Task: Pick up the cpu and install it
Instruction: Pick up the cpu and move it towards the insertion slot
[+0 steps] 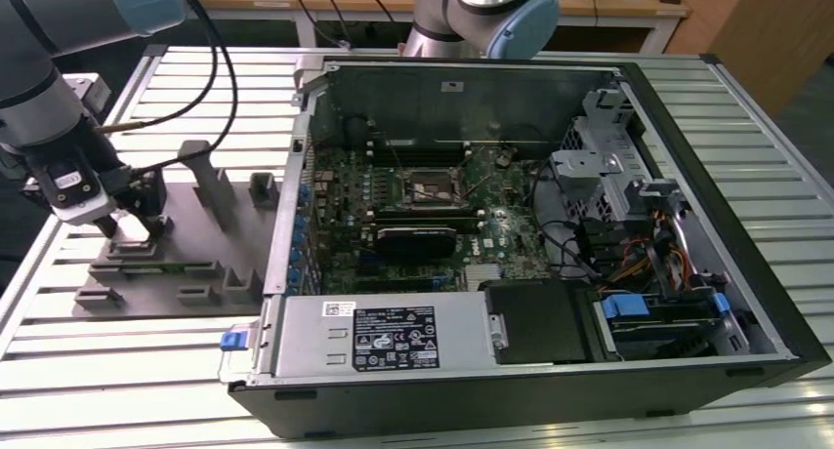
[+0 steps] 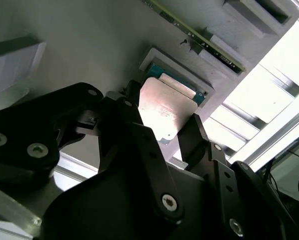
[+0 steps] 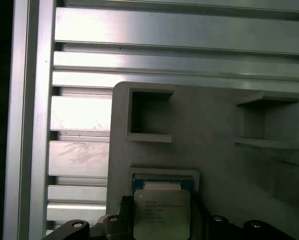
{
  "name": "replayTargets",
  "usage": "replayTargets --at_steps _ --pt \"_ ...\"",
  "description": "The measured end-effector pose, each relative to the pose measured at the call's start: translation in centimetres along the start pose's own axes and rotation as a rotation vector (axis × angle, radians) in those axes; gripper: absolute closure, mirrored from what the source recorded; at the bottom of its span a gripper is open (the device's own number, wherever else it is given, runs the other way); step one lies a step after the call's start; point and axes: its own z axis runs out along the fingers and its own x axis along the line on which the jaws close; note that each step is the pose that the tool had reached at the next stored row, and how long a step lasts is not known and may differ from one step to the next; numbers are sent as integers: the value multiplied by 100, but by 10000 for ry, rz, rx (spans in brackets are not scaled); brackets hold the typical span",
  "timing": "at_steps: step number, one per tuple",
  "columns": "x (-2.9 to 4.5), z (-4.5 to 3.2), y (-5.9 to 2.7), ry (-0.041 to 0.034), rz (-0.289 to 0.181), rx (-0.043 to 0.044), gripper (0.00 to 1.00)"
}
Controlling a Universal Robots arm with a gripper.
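1. The cpu (image 2: 164, 107) is seen lying flat, metal top up, in a shallow square pocket of the grey tray (image 3: 214, 150). As far as can be told, it hasn't been lifted out yet.
2. It's sat right between the fingers (image 2: 127, 120) of the gripper (image 1: 133, 226). One finger is laid against each of two opposite edges, so they look to be clamped on the cpu rather than just hanging apart.
3. No long axis to fuss over, since it's pretty much square, and the grip is taken straight across it, edge to edge.
4. The pocket's walls are wrapped close round the cpu, so straight up is judged the only free way out.
5. Tall posts (image 1: 209, 181) are found on the tray near the gripper, toward the exterior view's right.
6. The socket (image 1: 437, 188) is set deep in the open case (image 1: 729, 98), well apart toward the exterior view's right, with the case's side wall in between.
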Motion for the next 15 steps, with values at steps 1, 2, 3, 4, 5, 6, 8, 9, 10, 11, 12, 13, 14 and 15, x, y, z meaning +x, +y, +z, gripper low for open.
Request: replayTargets --at_steps 1,2,3,4,5,6,8,9,10,11,12,13,14,15 --pt "-1 -15 0 0 0 0 45" --pt "-1 -31 0 1 0 0 45" --pt "-2 -48 0 0 0 0 45" --pt "-2 -65 0 1 0 1 45" --pt "-3 -82 1 0 0 0 45" --pt "-3 -101 1 0 -1 0 45" --pt "-5 -140 1 -1 -1 0 45" --pt "-5 -161 1 1 0 0 45" --pt "-6 -183 2 0 0 0 45" --pt "-7 -207 2 1 0 0 45" --pt "-8 -231 2 0 0 0 45" --pt "-9 -261 2 0 -1 0 45" --pt "-10 -291 3 0 0 0 45" --pt "-11 -322 3 0 -1 0 45"
